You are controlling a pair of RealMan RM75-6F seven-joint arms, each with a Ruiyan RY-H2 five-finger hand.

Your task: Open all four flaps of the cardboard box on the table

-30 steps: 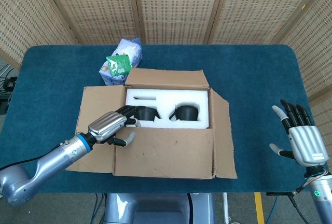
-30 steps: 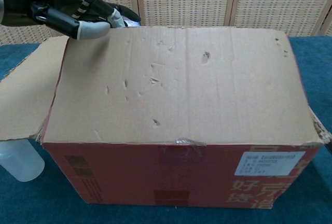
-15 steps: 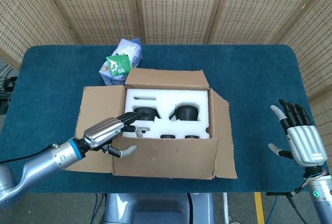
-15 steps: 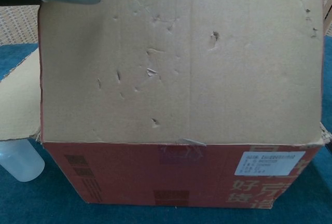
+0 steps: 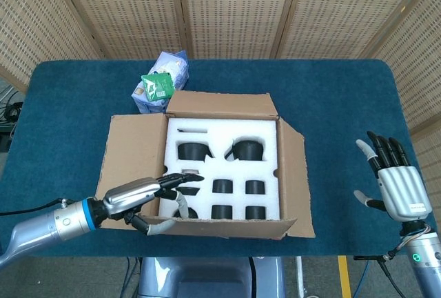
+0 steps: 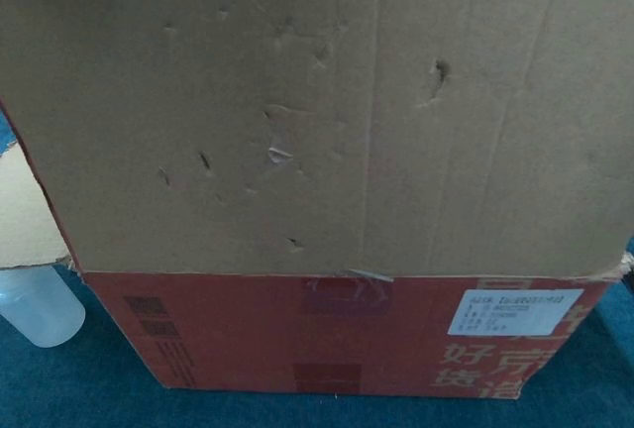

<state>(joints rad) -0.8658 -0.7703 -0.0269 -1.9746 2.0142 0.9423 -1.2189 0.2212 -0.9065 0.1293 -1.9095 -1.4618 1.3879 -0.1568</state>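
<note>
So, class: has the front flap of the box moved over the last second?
Yes. The front flap has swung up and toward the robot, uncovering more white foam.

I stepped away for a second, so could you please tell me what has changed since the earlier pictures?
The left hand has drawn back toward the robot, swinging the brown cardboard box's near flap up and outward; more black cavities of the white foam insert now show. The right hand, the other three flaps and the blue-and-white packet stayed put.
</note>
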